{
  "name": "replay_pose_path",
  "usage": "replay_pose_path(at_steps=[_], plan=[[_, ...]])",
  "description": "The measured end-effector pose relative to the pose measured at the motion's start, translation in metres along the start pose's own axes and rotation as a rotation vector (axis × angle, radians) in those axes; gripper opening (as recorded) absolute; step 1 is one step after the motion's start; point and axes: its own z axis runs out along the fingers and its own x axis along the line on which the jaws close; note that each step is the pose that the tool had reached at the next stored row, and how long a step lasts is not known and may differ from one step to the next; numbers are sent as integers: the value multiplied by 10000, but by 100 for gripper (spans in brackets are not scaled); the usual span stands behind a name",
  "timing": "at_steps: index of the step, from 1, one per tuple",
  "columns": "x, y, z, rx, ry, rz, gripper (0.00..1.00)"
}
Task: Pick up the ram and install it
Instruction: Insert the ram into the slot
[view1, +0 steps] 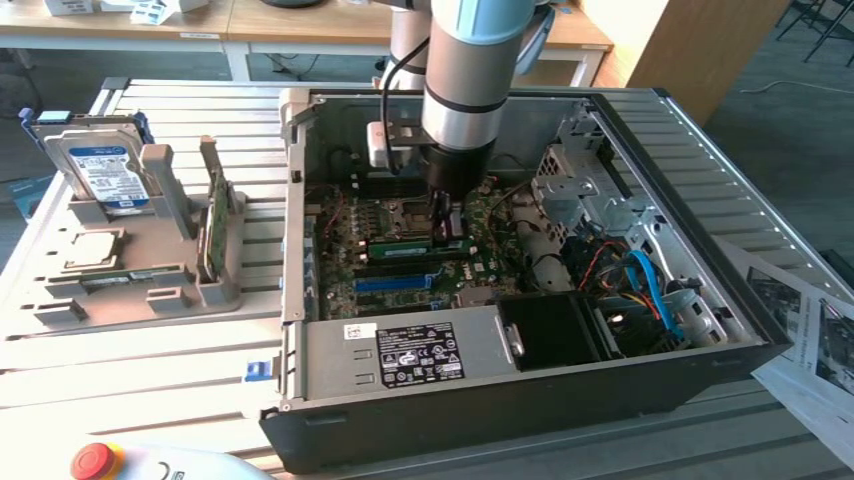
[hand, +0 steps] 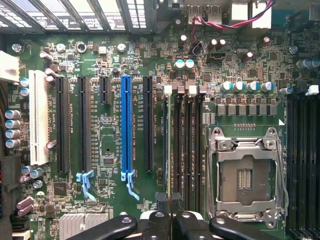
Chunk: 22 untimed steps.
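The ram (view1: 400, 243) is a thin green stick lying low over the motherboard (view1: 350, 290) inside the open computer case (view1: 534, 410). My gripper (view1: 449, 230) reaches straight down into the case and is shut on the ram's end toward the exterior view's right. In the wrist view the ram (hand: 169, 150) shows edge-on, as a narrow line along the black memory slots (hand: 187, 150) beside the CPU socket (hand: 245, 175). My gripper (hand: 171, 225) has its two black fingers pressed together on that edge. Whether the ram sits in a slot I cannot tell.
A grey tray (view1: 187, 300) at the exterior view's left holds a hard drive (view1: 104, 172), an upright broad green card (view1: 211, 225) and a CPU chip (view1: 87, 250). A power supply (view1: 407, 355), cables (view1: 647, 280) and a blue slot (hand: 126, 130) crowd the case.
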Motion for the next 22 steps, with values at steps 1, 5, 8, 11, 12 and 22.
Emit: replay_pose_path(at_steps=[1,5,8,11,12,22], plan=[[0,0,3,1,-1,0,12],[0,0,10,3,0,0,12],[-2,0,9,5,-3,-1,12],[-8,0,-1,4,-4,0,12],[-12,0,-4,5,-3,0,12],[-17,-3,-137,5,-1,1,12]])
